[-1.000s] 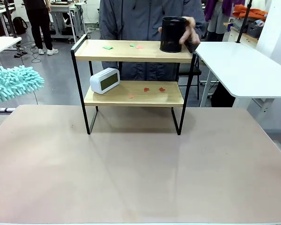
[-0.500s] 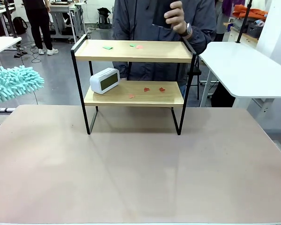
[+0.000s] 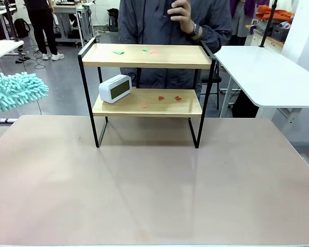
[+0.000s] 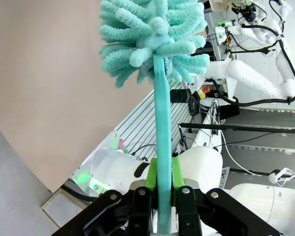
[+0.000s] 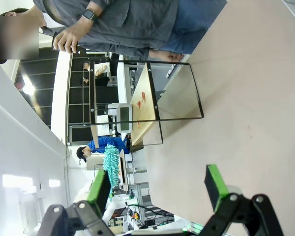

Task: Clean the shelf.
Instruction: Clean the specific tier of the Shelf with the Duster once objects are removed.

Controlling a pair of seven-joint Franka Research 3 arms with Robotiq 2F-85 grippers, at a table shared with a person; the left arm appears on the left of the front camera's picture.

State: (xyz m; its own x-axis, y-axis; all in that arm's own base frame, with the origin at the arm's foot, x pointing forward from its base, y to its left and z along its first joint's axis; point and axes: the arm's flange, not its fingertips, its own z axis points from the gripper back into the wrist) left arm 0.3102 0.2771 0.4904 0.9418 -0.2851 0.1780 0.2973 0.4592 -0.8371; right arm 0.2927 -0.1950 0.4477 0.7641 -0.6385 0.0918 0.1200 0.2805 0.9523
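Front view. The shelf (image 3: 180,57) stands on the far middle of the beige table (image 3: 154,195), its front legs resting on the table top. It is a small two-tier rack: two light wooden boards set in a thin black metal frame with four legs and a raised rail at each end.

The upper board carries a green paper scrap (image 3: 118,52) and a reddish scrap (image 3: 153,51). The lower board carries a white digital clock (image 3: 115,88) at its left end and small red scraps (image 3: 161,98) towards the middle.

A person in a grey jacket (image 3: 144,25) stands just behind the shelf. The person's hand (image 3: 181,13) is raised at chest height around a dark object, clear of the rack. A teal microfibre duster (image 3: 13,91) hangs at the table's left edge, well apart from the shelf.

Left wrist view. The left hand (image 4: 164,172) is clamped on the duster's flat teal handle, green pads on either side.

Right wrist view. The right hand (image 5: 157,189) is spread wide and grips nothing; the shelf (image 5: 143,115) lies beyond it.
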